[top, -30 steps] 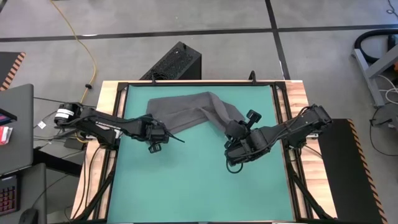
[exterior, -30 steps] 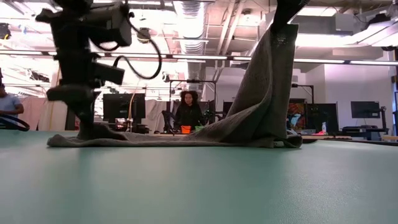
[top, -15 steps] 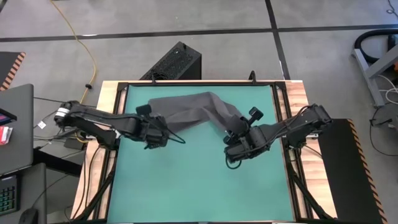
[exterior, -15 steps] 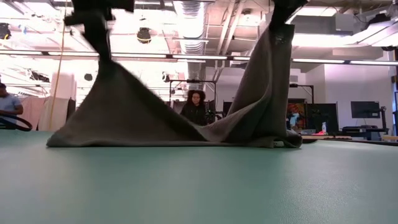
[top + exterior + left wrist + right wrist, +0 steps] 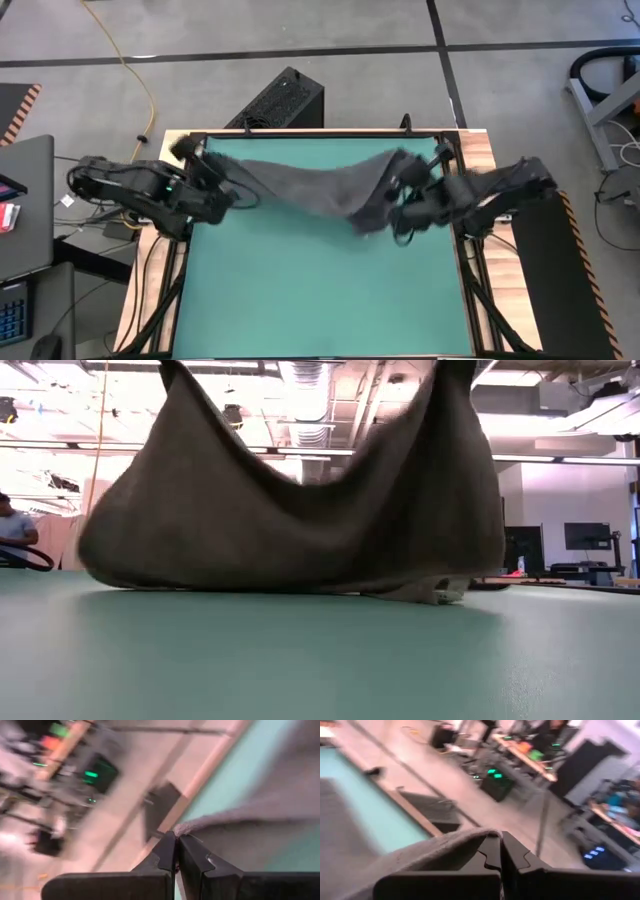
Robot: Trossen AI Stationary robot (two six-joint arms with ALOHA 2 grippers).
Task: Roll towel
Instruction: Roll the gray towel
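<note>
Two tools hold the towel [image 5: 320, 185] stretched above the far half of the green tabletop [image 5: 320, 290]. Left tool [image 5: 176, 851], near the tabletop's far left corner, is closed on one towel corner; right tool [image 5: 500, 851], near the far right edge, is closed on another. Between them the towel sags, its lower edge brushing the tabletop in the low view.

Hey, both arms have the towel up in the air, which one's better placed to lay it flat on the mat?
Neither alone. The left tool and the right tool each pinch an upper corner of the towel, which sags between them with its lower edge brushing the green mat. Probably both lower together.
</note>
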